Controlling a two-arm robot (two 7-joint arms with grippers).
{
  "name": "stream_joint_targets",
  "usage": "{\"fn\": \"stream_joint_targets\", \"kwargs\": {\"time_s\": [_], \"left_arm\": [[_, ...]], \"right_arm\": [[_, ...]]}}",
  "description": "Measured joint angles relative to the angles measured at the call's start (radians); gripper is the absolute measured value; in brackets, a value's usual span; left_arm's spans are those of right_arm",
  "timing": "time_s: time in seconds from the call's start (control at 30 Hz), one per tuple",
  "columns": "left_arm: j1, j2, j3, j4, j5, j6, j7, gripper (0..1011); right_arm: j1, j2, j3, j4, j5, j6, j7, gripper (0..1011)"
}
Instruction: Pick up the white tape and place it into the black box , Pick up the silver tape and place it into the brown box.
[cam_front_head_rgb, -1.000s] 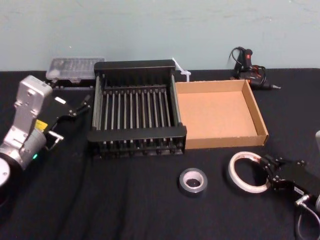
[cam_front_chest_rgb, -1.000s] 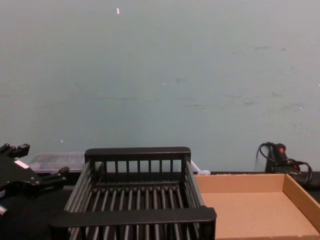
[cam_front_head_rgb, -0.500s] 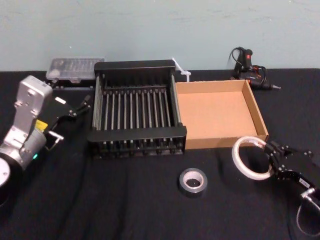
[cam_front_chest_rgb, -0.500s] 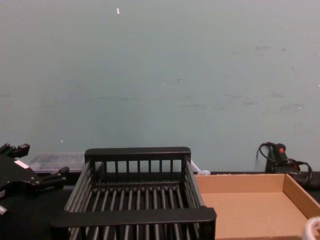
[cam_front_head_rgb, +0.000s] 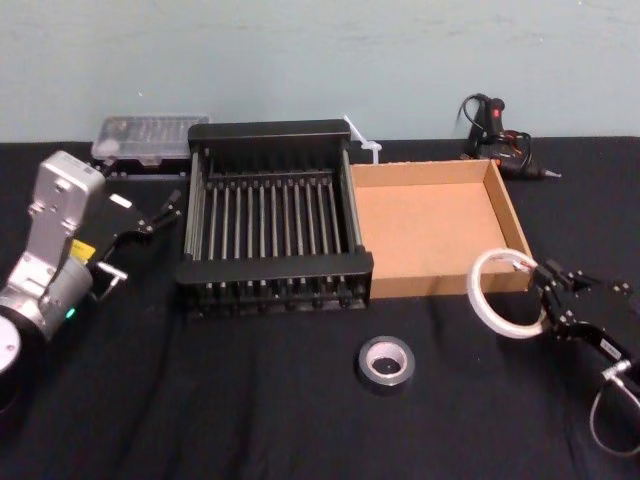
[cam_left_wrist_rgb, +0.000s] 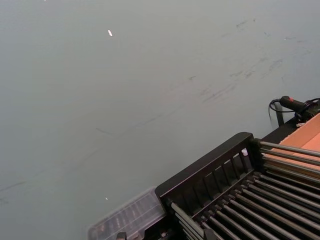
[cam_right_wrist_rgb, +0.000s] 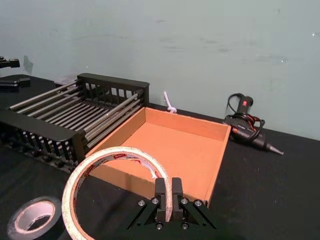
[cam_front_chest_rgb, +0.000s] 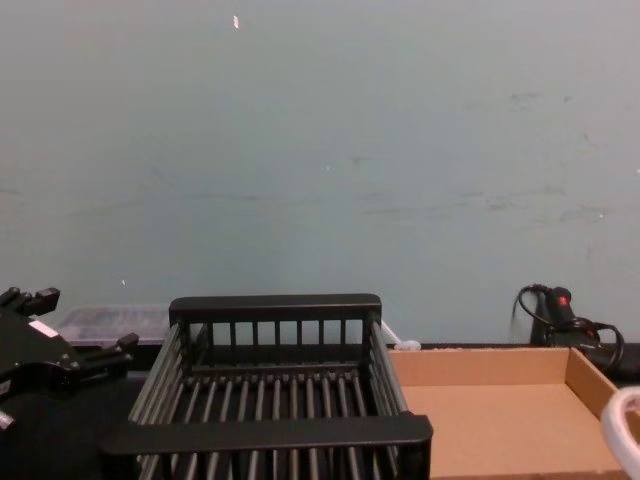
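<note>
While raised, right end effector (cam_right_wrist_rgb: 167, 192) grips white tape (cam_right_wrist_rgb: 95, 172)

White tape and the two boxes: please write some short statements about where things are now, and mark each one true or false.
1. The right gripper holds the white tape with its fingers shut on the rim. True.
2. The white tape lies inside the black box. False: it is held up near the brown box.
3. The silver tape lies on the table. True.
4. The silver tape is in the brown box. False: that box holds nothing.
5. The left gripper is beside the black box. True.
</note>
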Motion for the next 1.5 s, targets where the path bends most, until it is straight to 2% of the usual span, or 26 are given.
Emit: {"fn": "stream_joint_targets", "kwargs": {"time_s": [0.13,0.3,0.67,1.33,1.4,1.43,1.5], "left_arm": [[0.0,0.0,0.0,0.0,0.0,0.0,0.0,1001],[0.0,0.0,0.0,0.0,0.0,0.0,0.0,1001],[0.0,0.0,0.0,0.0,0.0,0.0,0.0,1001],[0.0,0.0,0.0,0.0,0.0,0.0,0.0,1001],[0.0,0.0,0.0,0.0,0.0,0.0,0.0,1001],[0.0,0.0,0.0,0.0,0.0,0.0,0.0,1001],[0.0,0.0,0.0,0.0,0.0,0.0,0.0,1001]], "right_arm": [[0.017,-0.005,-0.008,0.002,-0.01,0.015,-0.006,80],[0.067,-0.014,-0.035,0.018,-0.034,0.051,-0.012,80],[0.215,-0.058,-0.093,0.092,-0.056,0.12,-0.02,80],[0.395,-0.156,-0.206,0.198,-0.113,0.138,-0.022,80],[0.419,-0.171,-0.215,0.217,-0.113,0.142,-0.021,80],[0.505,-0.213,-0.253,0.301,-0.141,0.137,-0.02,80],[0.528,-0.221,-0.262,0.321,-0.151,0.134,-0.019,80]]}}
